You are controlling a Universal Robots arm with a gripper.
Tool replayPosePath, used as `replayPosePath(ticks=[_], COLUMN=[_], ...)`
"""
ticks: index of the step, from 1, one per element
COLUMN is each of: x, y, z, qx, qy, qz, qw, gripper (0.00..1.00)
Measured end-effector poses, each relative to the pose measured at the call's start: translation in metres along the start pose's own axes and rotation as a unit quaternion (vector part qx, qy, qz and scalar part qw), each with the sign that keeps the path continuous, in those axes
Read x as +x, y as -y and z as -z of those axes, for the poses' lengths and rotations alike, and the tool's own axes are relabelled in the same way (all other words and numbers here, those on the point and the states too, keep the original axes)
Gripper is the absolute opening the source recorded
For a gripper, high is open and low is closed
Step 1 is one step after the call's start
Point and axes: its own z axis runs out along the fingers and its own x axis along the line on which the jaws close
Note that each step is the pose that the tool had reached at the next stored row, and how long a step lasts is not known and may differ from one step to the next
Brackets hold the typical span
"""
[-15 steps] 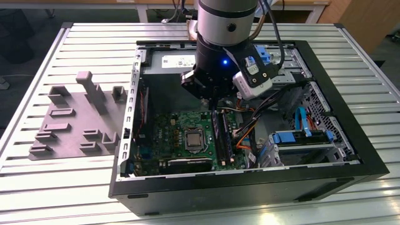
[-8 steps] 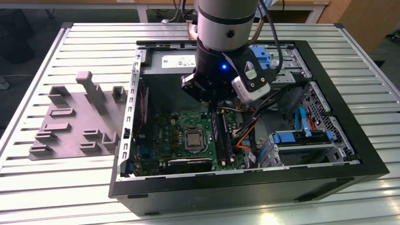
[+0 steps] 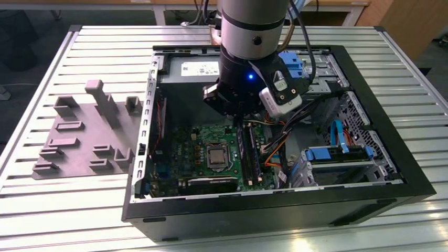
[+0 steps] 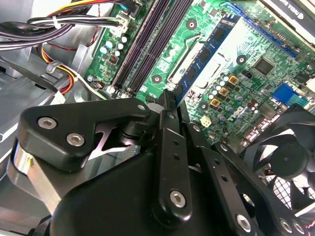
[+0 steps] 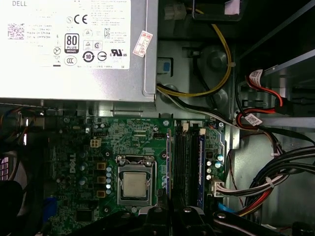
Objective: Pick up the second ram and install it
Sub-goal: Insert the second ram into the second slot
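A big white label [image 5: 69, 44] on the gray power box [image 5: 74, 83] carries print and round marks. A small red-and-white sticker [image 5: 143, 44] sits at its edge.

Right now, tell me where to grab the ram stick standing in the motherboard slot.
Take the ram stick by its exposed top edge, pinching its flat faces from straight above: it stands on edge, thin, with slots beside it and cables crowding one side.

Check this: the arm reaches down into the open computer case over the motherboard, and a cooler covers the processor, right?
No cooler is there. The arm reaches into the open computer case over the motherboard, but the first wrist view shows the processor bare in its socket.
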Motion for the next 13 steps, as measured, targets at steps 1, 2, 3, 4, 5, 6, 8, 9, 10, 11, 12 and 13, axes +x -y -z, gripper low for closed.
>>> replayPosePath(ticks=[1, 2, 3, 4, 5, 6, 8, 9, 10, 11, 12, 13], x=[0.0000, 0.0000, 0.0000, 0.0000, 0.0000, 0.0000, 0.0000, 0.0000, -0.0006, -0.0022, -0.0042, -0.0052], y=[0.0000, 0.0000, 0.0000, 0.0000, 0.0000, 0.0000, 0.0000, 0.0000, 0.0001, 0.0001, 0.0001, 0.0002], z=[0.0000, 0.0000, 0.0000, 0.0000, 0.0000, 0.0000, -0.0001, -0.0001, -0.0004, -0.0008, -0.0011, -0.0015], qx=[0.0000, 0.0000, 0.0000, 0.0000, 0.0000, 0.0000, 0.0000, 0.0000, -0.0001, -0.0001, -0.0001, 0.0000], qy=[0.0000, 0.0000, 0.0000, 0.0000, 0.0000, 0.0000, 0.0000, 0.0000, 0.0000, -0.0002, -0.0005, -0.0007], qz=[0.000, 0.000, 0.000, 0.000, 0.000, 0.000, 0.000, 0.000, 0.000, 0.000, 0.000, 0.000], qw=[1.0000, 1.0000, 1.0000, 1.0000, 1.0000, 1.0000, 1.0000, 1.0000, 1.0000, 1.0000, 1.0000, 1.0000], gripper=[0.15, 0.15, 0.15, 0.15, 0.15, 0.15, 0.15, 0.15, 0.15, 0.15, 0.15, 0.15])
